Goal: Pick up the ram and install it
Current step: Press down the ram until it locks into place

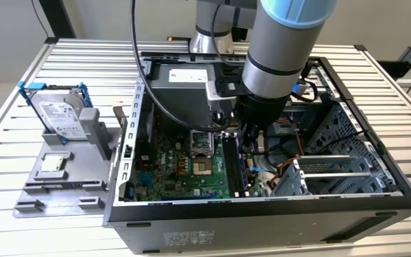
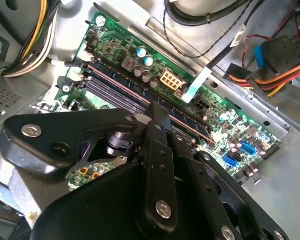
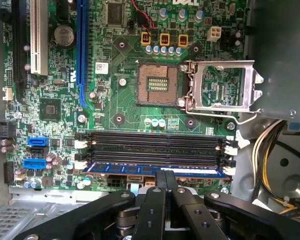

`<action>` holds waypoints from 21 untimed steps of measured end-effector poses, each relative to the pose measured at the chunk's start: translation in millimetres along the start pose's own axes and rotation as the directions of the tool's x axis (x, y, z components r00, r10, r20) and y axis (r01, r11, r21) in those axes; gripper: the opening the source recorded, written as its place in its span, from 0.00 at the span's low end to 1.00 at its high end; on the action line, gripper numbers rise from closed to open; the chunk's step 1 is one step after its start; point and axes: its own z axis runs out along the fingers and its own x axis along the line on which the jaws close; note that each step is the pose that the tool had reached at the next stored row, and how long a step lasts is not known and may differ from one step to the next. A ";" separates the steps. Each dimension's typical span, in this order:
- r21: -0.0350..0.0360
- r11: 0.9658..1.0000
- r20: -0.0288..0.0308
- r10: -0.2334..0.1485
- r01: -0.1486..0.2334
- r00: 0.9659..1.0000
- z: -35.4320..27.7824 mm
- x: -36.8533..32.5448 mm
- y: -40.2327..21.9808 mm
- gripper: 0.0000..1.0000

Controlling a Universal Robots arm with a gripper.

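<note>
4 long black memory slots point(image 3: 155, 147) lie side by side on the green motherboard point(image 3: 115, 107), and the ram point(image 3: 152, 170), a blue stick, stands in the outermost of them, on the side nearest the gripper point(image 3: 166, 176). In the first wrist view the gripper's 2 black fingers point(image 3: 160, 186) are pressed together with their tips at the top edge of the ram, about midway along it; whether they touch it or sit just above it cannot be told. The second wrist view shows the gripper point(image 2: 157, 111) from the other side, its closed tips again over the row of slots beside a white connector point(image 2: 170, 80). Next to the slots the processor socket point(image 3: 157, 82) sits open with its metal frame point(image 3: 222, 85) flipped aside. In the exterior view the arm point(image 1: 280, 53) reaches down into the open computer case point(image 1: 263, 206), and a hard drive point(image 1: 59, 119) in a blue frame stands on a grey fixture point(image 1: 62, 179) at the exterior view's left, well apart from the case.
</note>
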 end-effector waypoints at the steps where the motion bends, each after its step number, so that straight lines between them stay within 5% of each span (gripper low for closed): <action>1: 0.000 1.000 0.000 0.005 -0.005 1.000 0.2 0.6 0.0 0.00; 10: 0.000 1.000 -0.017 0.007 -0.007 1.000 1.9 10.6 -0.3 0.00; 16: -0.001 1.000 -0.018 0.007 -0.007 1.000 2.7 10.9 -0.5 0.00; 21: -0.001 1.000 -0.018 0.007 -0.007 1.000 11.8 11.0 -0.4 0.00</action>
